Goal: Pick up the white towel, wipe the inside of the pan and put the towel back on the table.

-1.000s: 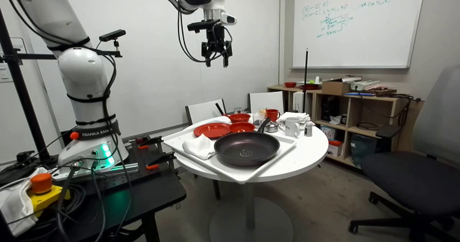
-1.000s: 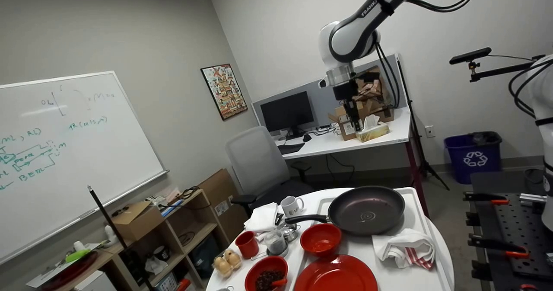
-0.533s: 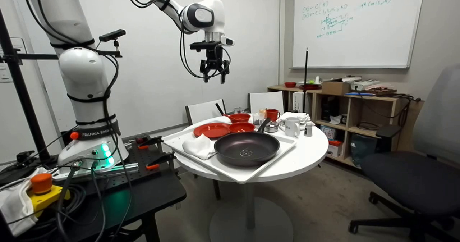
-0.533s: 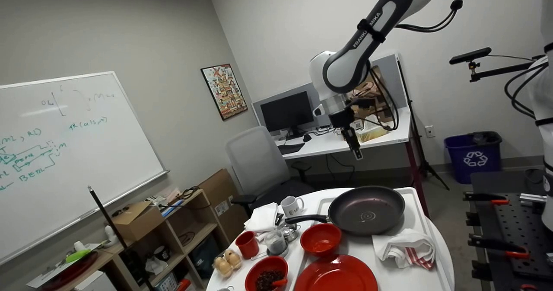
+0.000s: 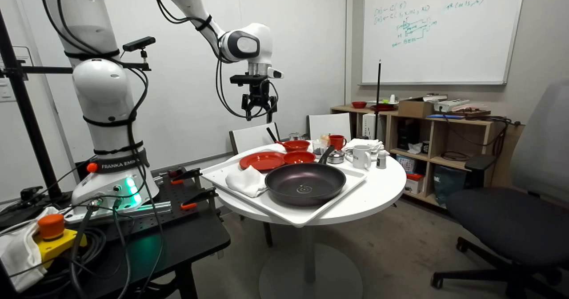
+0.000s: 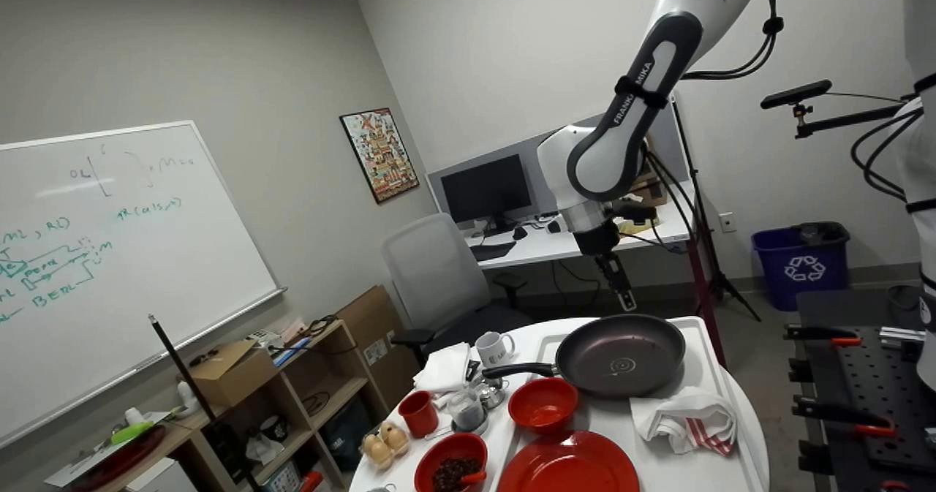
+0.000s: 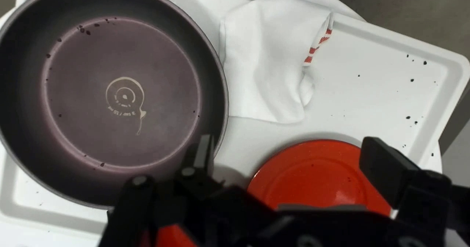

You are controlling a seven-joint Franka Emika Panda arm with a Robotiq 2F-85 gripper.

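Red plate (image 7: pixel 317 177), prob. bowl (image 7: pixel 174 236), ptly behind pincer (image 7: pixel 288 151)

Wears rounded white shells (image 5: pixel 95 85) | carries black cables (image 6: pixel 724 76) | bears FRANKA lettering (image 5: pixel 118 164) | shows green lights (image 5: pixel 134 190) | has black tool (image 5: pixel 259 118)

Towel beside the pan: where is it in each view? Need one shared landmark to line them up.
In an exterior view: towel left of centre, below mid-height, left of the pan.
In an exterior view: towel at lower right, below and right of the pan.
Wrist view: towel upper middle, right of the pan.
Shared landmark: the pan, its ring mark visible in all three.
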